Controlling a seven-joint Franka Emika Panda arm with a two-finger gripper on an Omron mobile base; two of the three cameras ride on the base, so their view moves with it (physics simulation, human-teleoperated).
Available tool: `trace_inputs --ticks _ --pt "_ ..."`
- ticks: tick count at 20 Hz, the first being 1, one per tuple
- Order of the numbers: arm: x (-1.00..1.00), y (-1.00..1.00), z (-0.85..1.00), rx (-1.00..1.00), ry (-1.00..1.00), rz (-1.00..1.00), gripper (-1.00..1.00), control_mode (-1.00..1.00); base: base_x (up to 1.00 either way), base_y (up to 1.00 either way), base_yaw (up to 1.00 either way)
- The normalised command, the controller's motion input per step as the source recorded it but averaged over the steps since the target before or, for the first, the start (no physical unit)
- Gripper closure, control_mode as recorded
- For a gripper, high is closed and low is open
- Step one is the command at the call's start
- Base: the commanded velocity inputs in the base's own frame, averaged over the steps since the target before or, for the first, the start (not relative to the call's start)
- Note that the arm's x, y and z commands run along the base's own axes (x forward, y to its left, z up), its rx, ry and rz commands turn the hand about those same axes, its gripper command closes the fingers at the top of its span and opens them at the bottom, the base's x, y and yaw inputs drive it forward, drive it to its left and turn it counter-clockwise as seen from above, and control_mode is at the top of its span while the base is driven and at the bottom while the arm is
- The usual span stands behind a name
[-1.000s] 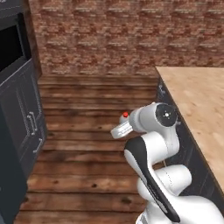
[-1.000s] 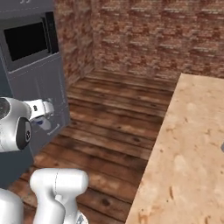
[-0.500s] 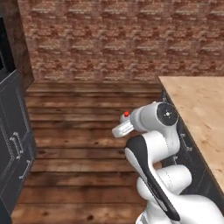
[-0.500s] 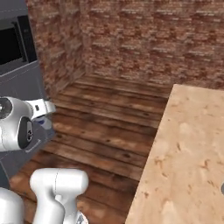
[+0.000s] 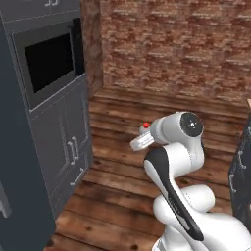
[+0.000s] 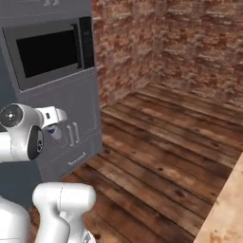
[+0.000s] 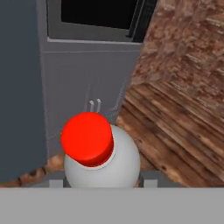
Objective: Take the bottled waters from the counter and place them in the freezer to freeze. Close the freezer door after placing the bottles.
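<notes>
My gripper (image 5: 140,141) is shut on a clear-grey bottled water (image 7: 103,161) with a red cap (image 7: 87,138), which it carries in mid-air above the wood floor. The hand view looks down on the cap, with a grey fingertip (image 7: 56,182) on each side of the bottle. From the left base view only the red cap (image 5: 145,125) peeks above the hand. The gripper (image 6: 55,130) hangs in front of the grey cabinet. The freezer (image 5: 19,162) is a dark slate-grey slab at the far left; its door is not clear. A corner of the counter (image 6: 225,213) sits at the lower right.
A grey wall-oven cabinet (image 5: 54,68) with a black oven window (image 6: 47,54) and lower doors with silver handles (image 5: 73,149) stands ahead on the left. Brick walls (image 5: 171,44) close off the back. Wood floor (image 6: 166,142) lies open between cabinet and counter.
The whole picture has swung, so the camera has moved: the oven cabinet and the freezer now stand close on the left and the counter has slid to the right edge. The grip on the bottle is unchanged.
</notes>
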Motion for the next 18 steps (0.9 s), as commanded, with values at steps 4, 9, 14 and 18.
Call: trace_inputs --ticks 4,9,14,18 --pt "0.00 0.00 0.00 0.00 0.00 0.00 1.00 1.00 0.13 0.43 0.70" --pt "0.00 0.00 0.00 0.00 0.00 0.00 1.00 1.00 0.18 0.37 0.68" --pt "0.00 0.00 0.00 0.00 0.00 0.00 1.00 1.00 0.35 0.06 0.60" --pt "0.00 0.00 0.00 0.00 0.00 0.00 1.00 1.00 0.41 0.11 0.51"
